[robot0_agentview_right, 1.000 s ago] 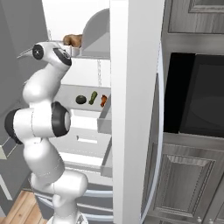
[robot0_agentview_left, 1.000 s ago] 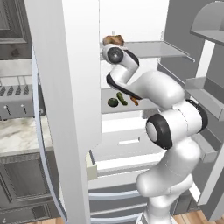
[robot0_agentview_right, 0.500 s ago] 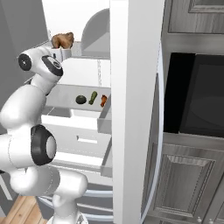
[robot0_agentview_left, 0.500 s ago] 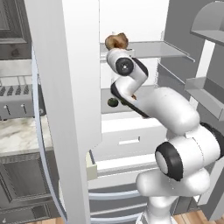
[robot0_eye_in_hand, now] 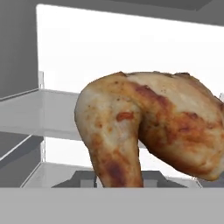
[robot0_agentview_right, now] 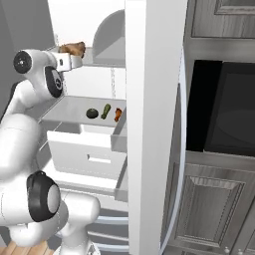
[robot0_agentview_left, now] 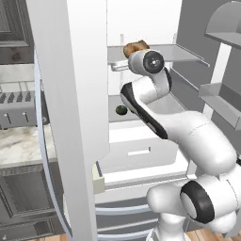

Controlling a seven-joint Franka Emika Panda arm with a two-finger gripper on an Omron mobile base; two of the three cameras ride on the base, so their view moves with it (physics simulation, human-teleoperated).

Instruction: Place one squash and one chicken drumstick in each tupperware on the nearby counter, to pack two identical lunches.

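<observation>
The tool (robot0_agentview_right: 69,59) is clenched on a plump, glossy golden-brown chicken drumstick (robot0_eye_in_hand: 148,127), which fills the middle of the hand view and hangs with its thick end uppermost in front of the white back wall of an open refrigerator. In the right base view the same drumstick (robot0_agentview_right: 72,48) sticks up just above the tool, at the level of the upper grey glass shelf (robot0_agentview_right: 107,62); in the left base view it shows as a brown lump (robot0_agentview_left: 135,47) just above the round white wrist joint, beside that shelf (robot0_agentview_left: 183,52).

The white arm with dark joints (robot0_agentview_left: 155,103) bends up from the base and reaches into the fridge compartment.

Lower down, on the grey shelf above the white drawer (robot0_agentview_right: 92,154), lie three small things in a row: a roundish dark green squash (robot0_agentview_right: 91,113), a slim elongated dark green squash (robot0_agentview_right: 105,110) just beside it, and a slimmer orange-brown chicken drumstick (robot0_agentview_right: 117,114) nearest the door edge. In the left base view the round squash (robot0_agentview_left: 121,110) shows beside the arm's elbow.

The tall white fridge door (robot0_agentview_left: 75,117) stands open in front. Left of it is the white marble counter with grey-brown veining (robot0_agentview_left: 19,143), carrying a grey slotted toaster (robot0_agentview_left: 19,110). On the far right of the right base view, a black wall oven (robot0_agentview_right: 224,114) sits in dark grey panelled cabinets (robot0_agentview_right: 209,204).
</observation>
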